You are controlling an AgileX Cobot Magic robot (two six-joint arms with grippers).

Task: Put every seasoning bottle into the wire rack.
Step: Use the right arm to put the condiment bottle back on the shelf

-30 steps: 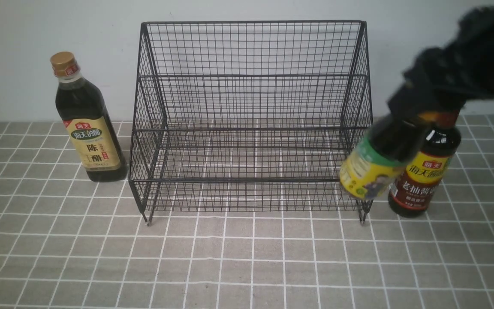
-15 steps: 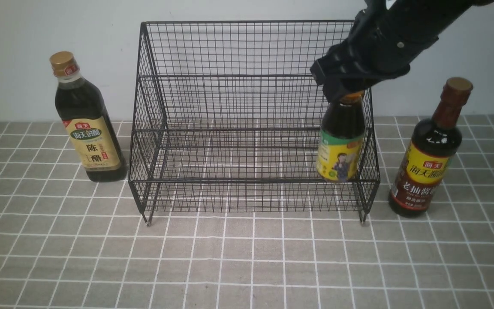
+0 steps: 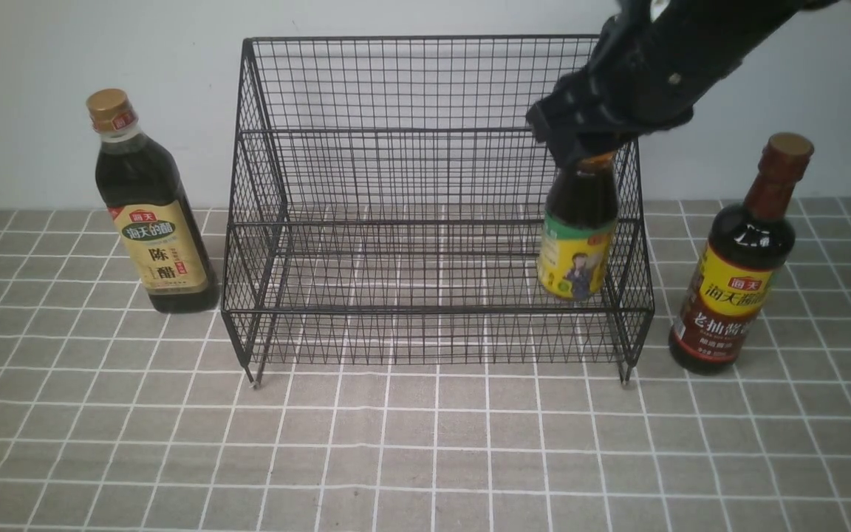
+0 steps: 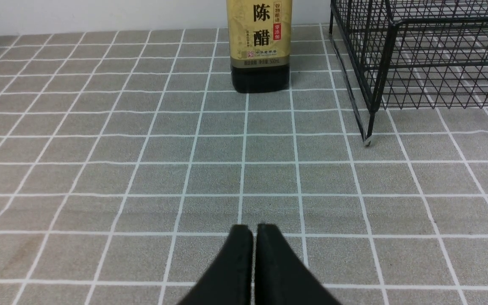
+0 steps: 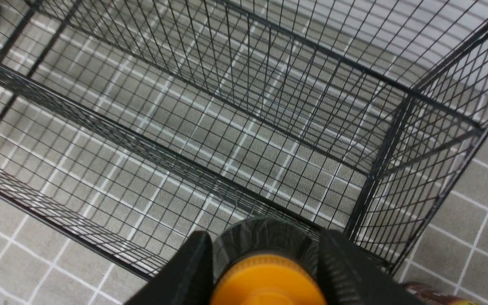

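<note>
Short green-label bottle hangs upright inside the wire rack, right of frame centre, with the right hand clamped on its orange cap so it lowers straight. Waiting on the desk are the gold-capped bottle far left and the brown-capped bottle far right. The left hand is idle, pressed together.

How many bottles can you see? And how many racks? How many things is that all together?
Bottles: 3, the gold-capped bottle, the brown-capped bottle and the orange-capped bottle
Racks: 1, the wire rack
Total: 4
</note>
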